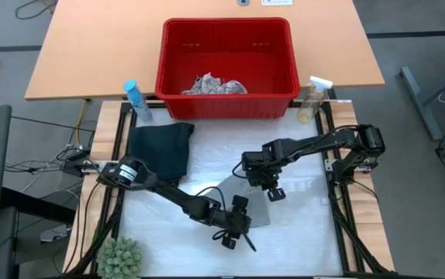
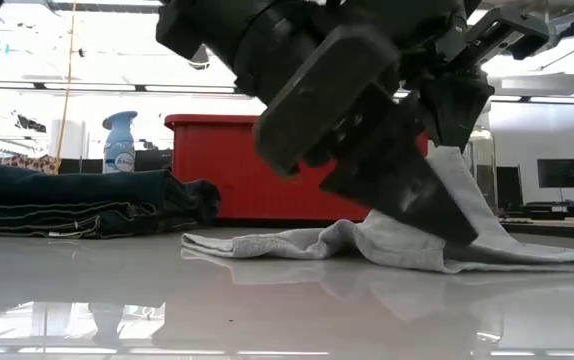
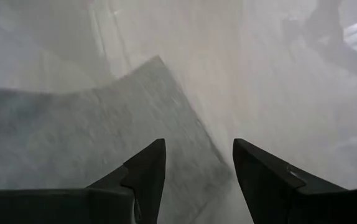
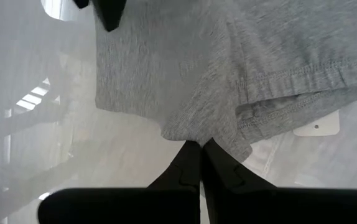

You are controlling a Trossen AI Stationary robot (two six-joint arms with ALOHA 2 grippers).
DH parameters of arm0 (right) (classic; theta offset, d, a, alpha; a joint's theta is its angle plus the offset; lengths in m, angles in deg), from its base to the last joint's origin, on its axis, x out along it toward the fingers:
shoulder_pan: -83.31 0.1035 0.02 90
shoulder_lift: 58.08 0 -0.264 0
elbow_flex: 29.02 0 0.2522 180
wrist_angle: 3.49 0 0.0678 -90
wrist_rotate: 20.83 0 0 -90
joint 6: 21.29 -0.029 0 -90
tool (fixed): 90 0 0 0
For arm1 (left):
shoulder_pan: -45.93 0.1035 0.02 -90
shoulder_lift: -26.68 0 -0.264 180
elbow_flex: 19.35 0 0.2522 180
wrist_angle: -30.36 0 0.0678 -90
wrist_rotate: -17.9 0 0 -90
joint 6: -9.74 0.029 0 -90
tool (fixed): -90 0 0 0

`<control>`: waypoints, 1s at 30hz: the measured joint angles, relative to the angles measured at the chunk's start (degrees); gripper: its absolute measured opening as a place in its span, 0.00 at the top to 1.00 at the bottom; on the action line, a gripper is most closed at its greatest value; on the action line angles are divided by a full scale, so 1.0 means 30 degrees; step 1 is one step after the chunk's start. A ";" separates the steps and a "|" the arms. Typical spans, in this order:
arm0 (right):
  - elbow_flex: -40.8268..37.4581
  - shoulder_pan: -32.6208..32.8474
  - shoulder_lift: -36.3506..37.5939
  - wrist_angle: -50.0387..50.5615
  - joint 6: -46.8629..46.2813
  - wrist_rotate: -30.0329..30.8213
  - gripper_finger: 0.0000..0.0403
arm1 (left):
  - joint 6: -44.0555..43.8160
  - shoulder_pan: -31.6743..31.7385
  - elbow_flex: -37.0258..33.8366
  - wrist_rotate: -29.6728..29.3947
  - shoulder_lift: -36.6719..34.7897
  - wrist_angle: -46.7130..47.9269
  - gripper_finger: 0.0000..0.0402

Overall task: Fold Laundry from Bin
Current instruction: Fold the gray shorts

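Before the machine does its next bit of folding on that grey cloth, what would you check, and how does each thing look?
1. Right end effector pinching the grey cloth: ok, fingers shut on a fold at its edge.
2. Left end effector free to grab: ok, open above a cloth corner, holding nothing.
3. Cloth flat on the table: not ok, one side is lifted and bunched.
4. Folded dark trousers out of the way: ok, lying apart from the cloth.
5. Red bin emptied: not ok, a leaf-print cloth is inside.
6. Cloth's underside free of snags: cannot tell.
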 joint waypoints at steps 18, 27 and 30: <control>0.0000 0.0000 0.0000 -0.0045 -0.0051 0.0002 0.93 | -0.2583 0.0291 0.0133 0.0478 0.0768 0.0134 0.71; 0.0000 0.0000 0.0000 -0.0059 -0.0211 0.0002 0.93 | -0.3395 0.0284 0.0134 0.0171 0.0775 0.0626 0.98; 0.0000 0.0000 0.0000 -0.0060 -0.0289 0.0002 0.93 | -0.3419 0.0277 0.0133 0.0142 0.0569 0.0651 0.99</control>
